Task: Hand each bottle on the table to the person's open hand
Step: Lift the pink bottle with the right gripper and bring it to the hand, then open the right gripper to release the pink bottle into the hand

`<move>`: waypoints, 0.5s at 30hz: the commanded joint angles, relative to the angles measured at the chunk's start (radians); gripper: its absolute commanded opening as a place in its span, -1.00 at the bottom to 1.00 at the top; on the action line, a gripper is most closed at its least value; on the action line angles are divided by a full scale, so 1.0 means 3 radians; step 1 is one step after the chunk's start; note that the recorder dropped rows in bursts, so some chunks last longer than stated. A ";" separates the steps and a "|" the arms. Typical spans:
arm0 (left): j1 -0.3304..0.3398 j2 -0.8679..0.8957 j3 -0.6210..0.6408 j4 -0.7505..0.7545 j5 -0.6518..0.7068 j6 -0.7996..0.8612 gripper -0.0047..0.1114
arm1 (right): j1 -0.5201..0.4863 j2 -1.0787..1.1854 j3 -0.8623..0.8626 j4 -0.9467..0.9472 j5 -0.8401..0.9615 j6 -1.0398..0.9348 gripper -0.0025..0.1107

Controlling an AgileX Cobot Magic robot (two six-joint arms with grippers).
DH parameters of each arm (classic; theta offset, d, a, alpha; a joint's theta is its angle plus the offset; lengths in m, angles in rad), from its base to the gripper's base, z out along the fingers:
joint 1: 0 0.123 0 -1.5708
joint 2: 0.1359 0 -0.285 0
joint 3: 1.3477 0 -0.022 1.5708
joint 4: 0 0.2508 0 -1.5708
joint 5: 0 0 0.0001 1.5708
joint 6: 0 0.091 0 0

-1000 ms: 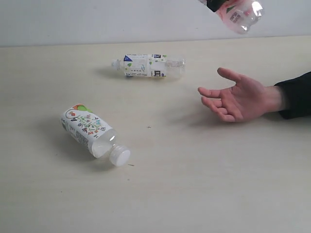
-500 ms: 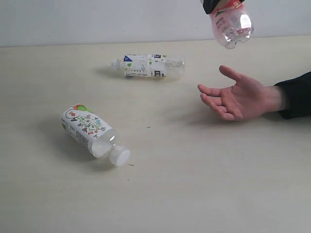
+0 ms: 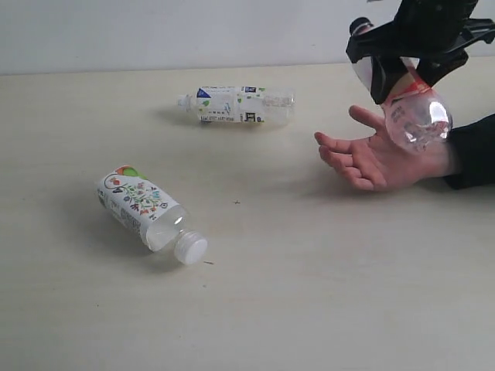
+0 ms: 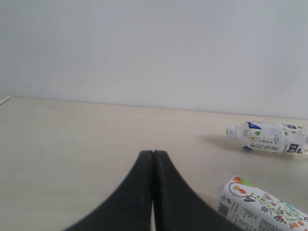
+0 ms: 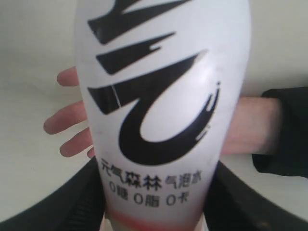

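Note:
My right gripper (image 3: 398,69) is shut on a clear bottle with black-and-pink script (image 3: 414,116) (image 5: 161,96), held tilted just above the person's open hand (image 3: 371,158) (image 5: 72,118), which rests palm up at the right of the table (image 3: 309,294). A floral-label bottle with a white cap (image 3: 147,212) (image 4: 264,207) lies on its side at the left. A blue-and-white-label bottle (image 3: 236,104) (image 4: 269,137) lies on its side further back. My left gripper (image 4: 153,156) is shut and empty, high over the table beside the floral bottle.
A black sleeve (image 3: 472,151) reaches in from the right edge. A pale wall (image 3: 155,31) runs along the table's far edge.
My right gripper has come down and to the right with its bottle, from the top edge of the view to just above the open palm. The two lying bottles have not moved.

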 commanded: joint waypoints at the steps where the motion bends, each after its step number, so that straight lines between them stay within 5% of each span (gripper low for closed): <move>1: -0.0022 -0.0018 0.0002 0.0003 -0.0012 0.0008 -0.92 | -0.0015 0.0207 0.0042 0.0120 -0.0055 -0.0017 -0.96; 15: -0.0022 -0.0018 0.0002 0.0003 -0.0012 0.0008 -0.92 | -0.0007 0.0566 0.0042 0.0098 -0.0070 0.0057 -0.96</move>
